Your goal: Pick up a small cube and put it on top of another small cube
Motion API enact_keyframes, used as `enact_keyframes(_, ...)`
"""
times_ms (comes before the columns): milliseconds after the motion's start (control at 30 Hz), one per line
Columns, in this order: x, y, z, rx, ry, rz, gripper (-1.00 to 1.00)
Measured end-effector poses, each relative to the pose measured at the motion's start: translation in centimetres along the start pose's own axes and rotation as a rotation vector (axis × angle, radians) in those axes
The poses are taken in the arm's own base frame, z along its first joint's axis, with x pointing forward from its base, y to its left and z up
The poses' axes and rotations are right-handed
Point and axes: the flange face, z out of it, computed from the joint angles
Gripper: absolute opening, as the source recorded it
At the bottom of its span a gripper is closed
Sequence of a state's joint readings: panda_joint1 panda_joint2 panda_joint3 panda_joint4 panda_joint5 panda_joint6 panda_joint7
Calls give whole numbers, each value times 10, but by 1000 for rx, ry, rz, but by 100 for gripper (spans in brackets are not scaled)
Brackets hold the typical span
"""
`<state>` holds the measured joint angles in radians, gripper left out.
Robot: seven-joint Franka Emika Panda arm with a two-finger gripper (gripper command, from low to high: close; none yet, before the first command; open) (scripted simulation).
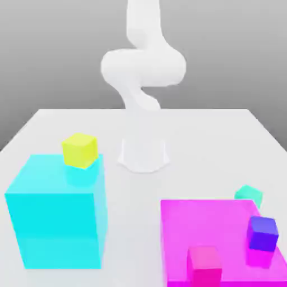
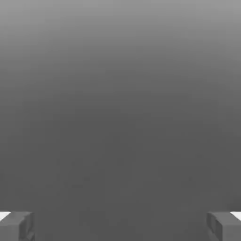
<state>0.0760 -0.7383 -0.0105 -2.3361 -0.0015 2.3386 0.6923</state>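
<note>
Four small cubes; claw [image 2: 120, 227] wide apart, nothing between fingertips. Yellow cube [image 1: 80, 150], atop cyan block [image 1: 53, 224], lies toward exterior view's left of arm base [image 1: 143, 157].

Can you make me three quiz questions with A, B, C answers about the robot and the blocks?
1. Where is the yellow cube?
A) On the cyan block
B) On the magenta block
C) Between the gripper's fingers

2. How many small cubes can you see?
A) Two
B) Four
C) Six

3. How is the gripper?
A) Shut tight
B) Holding a cube
C) Open and empty

Answers:
1: A, because the yellow cube sits on top of the cyan block.
2: B, because besides the yellow one there are a blue cube, a pink cube and a green cube.
3: C, because the gripper has its fingers wide apart with nothing between them.
</note>
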Motion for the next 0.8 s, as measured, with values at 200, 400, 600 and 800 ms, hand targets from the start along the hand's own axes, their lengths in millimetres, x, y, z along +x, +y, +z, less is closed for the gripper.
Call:
enact_keyframes(200,-66,-29,98,16,-184,-386,0)
enact_keyframes(400,-157,-46,175,58,-350,-773,0)
enact_keyframes(600,-262,-43,230,122,-507,-1167,0)
enact_keyframes(800,-368,-17,263,208,-656,-1565,0)
